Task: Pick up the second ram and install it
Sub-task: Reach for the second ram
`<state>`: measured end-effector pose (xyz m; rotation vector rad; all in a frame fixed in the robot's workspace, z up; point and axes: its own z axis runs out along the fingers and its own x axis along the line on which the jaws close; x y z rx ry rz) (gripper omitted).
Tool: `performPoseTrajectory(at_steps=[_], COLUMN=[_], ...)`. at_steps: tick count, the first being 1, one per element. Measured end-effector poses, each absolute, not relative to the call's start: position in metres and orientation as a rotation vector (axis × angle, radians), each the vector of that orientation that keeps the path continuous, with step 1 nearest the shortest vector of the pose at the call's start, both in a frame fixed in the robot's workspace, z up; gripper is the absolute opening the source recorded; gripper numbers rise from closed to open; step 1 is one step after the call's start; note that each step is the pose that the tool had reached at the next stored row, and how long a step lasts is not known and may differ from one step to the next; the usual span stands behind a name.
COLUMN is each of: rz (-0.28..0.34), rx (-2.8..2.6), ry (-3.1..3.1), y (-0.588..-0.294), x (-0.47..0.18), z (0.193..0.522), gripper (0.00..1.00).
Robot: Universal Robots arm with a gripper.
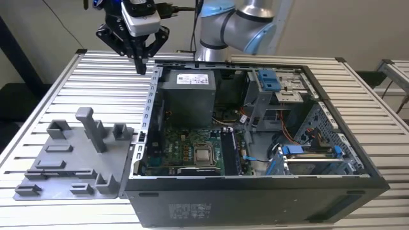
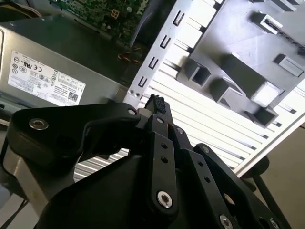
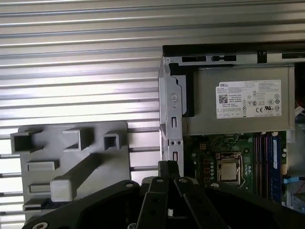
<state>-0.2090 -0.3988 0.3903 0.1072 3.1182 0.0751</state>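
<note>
Inside the case (image 1: 255, 201), long dark ram (image 1: 231, 151)

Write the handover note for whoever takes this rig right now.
Gripper: fingers shut, holding nothing, above the slatted table by the open computer case, at its far corner on the exterior view's left.
Second ram: I cannot single it out. Dark sticks stand in the memory slots beside the processor.
Done or left: cannot tell whether the stick is seated. Inspect the slots.
</note>
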Motion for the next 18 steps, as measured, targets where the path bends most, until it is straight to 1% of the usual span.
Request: performPoseTrajectory(at_steps=[18], rz=[0.075], rx=[0.107], ry=[3.118], y=[-0.399], x=[-0.253], z=[0.390], gripper=[0.11])
